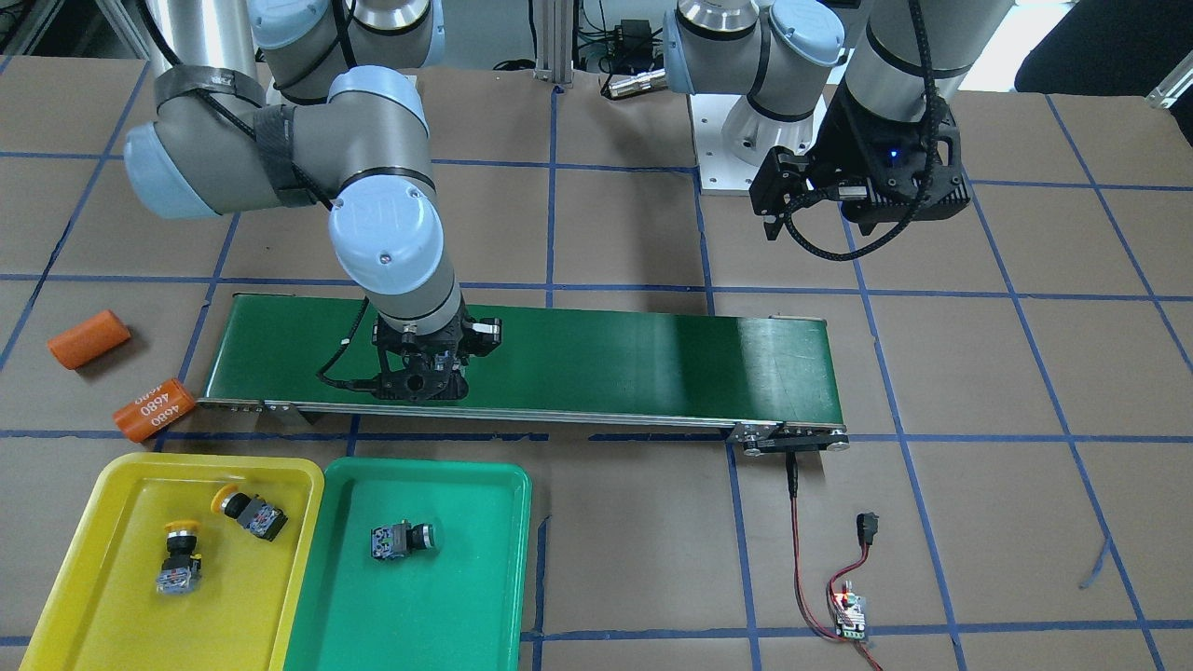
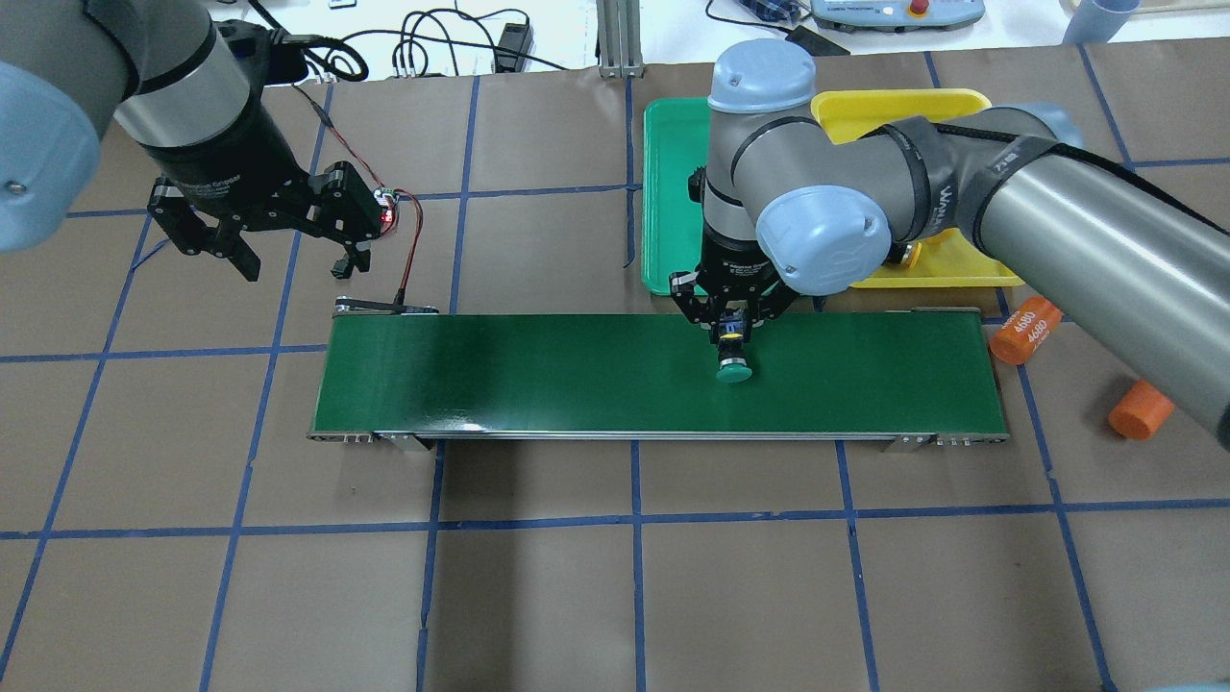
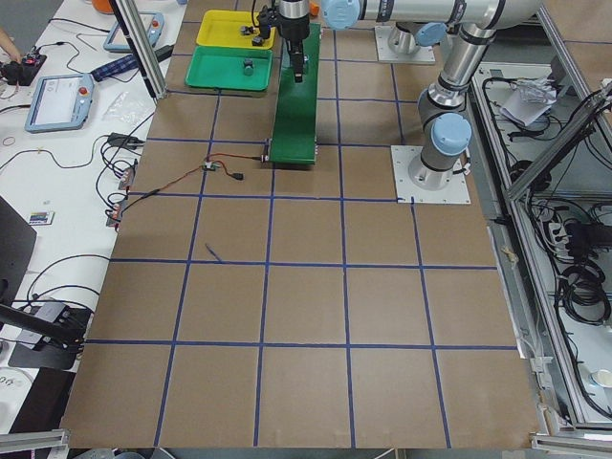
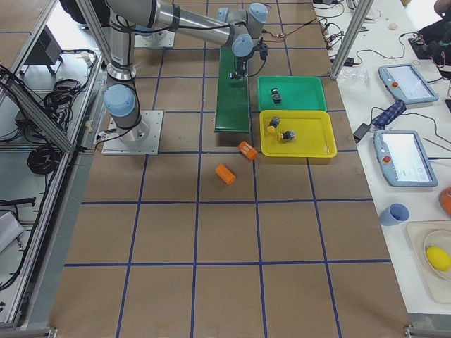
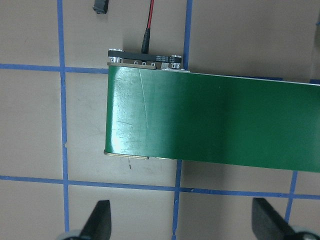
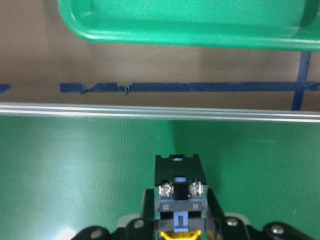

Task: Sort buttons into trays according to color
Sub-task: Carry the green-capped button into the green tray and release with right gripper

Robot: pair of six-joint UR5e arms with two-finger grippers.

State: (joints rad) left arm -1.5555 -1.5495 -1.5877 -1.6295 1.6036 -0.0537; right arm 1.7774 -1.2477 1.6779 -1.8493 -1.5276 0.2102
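While we grip the only button on the conveyor belt (image 2: 538,375), the other three lie sorted in the trays beside the belt.

Our right gripper (image 2: 730,325) pinches the green-capped button (image 2: 735,369) by its flat contact block, near the belt's edge by the green tray (image 1: 447,578). We judge the button light, rigid and hard; its rounded cap would slip, so the block's sides suit us. Our left gripper (image 2: 293,264) hangs spread wide above the belt's other end.
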